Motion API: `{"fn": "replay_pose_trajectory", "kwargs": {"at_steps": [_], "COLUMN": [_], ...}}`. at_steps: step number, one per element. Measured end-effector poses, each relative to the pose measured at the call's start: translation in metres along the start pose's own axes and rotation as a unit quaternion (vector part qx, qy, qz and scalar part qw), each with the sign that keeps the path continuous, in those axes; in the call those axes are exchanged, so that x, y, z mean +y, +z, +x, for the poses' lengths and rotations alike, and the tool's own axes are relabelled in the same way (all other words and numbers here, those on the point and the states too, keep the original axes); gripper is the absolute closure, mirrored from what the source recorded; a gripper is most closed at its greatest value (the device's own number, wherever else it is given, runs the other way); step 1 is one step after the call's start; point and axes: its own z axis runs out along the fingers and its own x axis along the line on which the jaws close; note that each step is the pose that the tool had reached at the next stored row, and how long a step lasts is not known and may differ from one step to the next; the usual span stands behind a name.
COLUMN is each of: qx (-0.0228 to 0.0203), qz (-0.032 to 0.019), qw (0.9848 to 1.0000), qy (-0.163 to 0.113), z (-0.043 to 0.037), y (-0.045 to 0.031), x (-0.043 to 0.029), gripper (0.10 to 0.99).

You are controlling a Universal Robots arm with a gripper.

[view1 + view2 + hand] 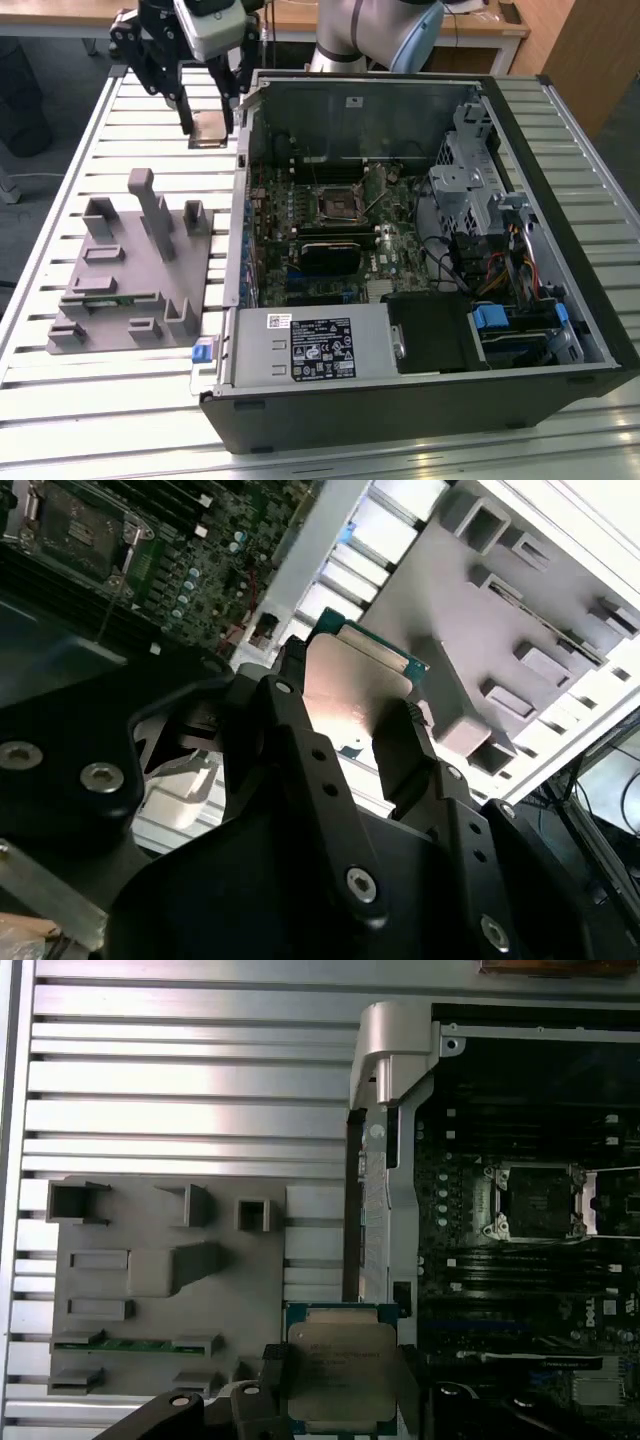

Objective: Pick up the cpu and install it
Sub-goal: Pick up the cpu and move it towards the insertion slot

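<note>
The cpu [340,1368] is a thin square chip with a pale metal top and a green rim. My gripper [340,1385] is shut on it, one black finger [272,1375] on each of two opposite edges. In the exterior view the gripper [207,122] holds the cpu [212,132] over the slatted table at the back, on the exterior view's left of the open computer case [420,400]. The second wrist view shows the cpu [355,685] clamped in the gripper [350,720]. The motherboard's empty socket [338,203] [530,1200] lies inside the case, apart from the chip.
A grey fixture block [130,270] [160,1280] with slots and posts sits on the table [60,420] beside the case, a green memory stick [130,1343] in one slot. The case's upright metal wall [385,1140] stands between the gripper and the motherboard. Drive cages and cables [500,250] fill the case's other side.
</note>
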Motion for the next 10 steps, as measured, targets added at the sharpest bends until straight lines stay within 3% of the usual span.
{"fn": "replay_pose_trajectory", "kwargs": {"at_steps": [10], "qx": [0.0000], "qz": [0.0000], "qw": [1.0000], "qy": [0.000], "z": [-0.0453], "y": [0.0009], "x": [-0.0002], "gripper": [0.565]}}
